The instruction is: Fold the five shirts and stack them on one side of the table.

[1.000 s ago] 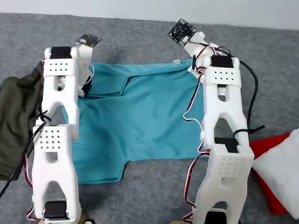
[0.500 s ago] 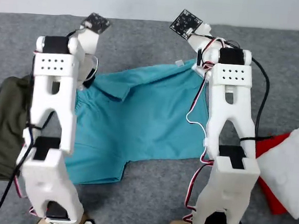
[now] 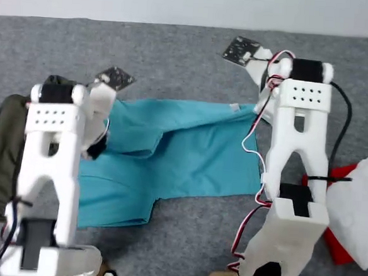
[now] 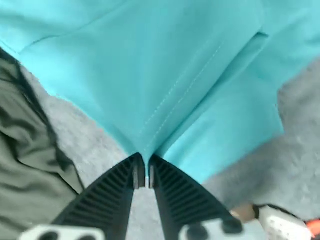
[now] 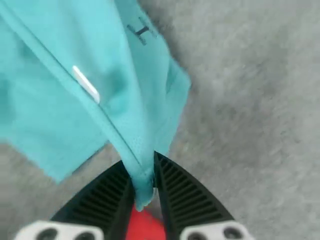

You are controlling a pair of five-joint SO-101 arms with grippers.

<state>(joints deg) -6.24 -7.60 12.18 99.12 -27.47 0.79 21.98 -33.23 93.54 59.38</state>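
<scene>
Both arms are lifting and dragging the far hem of the teal shirt [image 3: 170, 156] back toward their bases. Over the last second that edge has been moving off the far part of the grey table [image 3: 177, 55] and a crease is forming across the chest, so the first fold looks to be under way but not laid down yet

Left gripper [image 4: 142, 175] is pinching a ridge of teal fabric, jaws nearly pressed together. Right gripper [image 5: 142, 192] is clamping the other corner, with cloth bunching between the jaws

The shirt is lying mid-table between the arms, with the olive shirt [image 3: 0, 144] just beside its left edge and the red cloth [image 3: 343, 171] and white cloth [image 3: 361, 220] off to the right (likely waiting their turn)

Writing: a small white label [image 5: 85, 84] is showing near the collar and a dark mark [image 5: 141, 31] beside it, neither legible
</scene>
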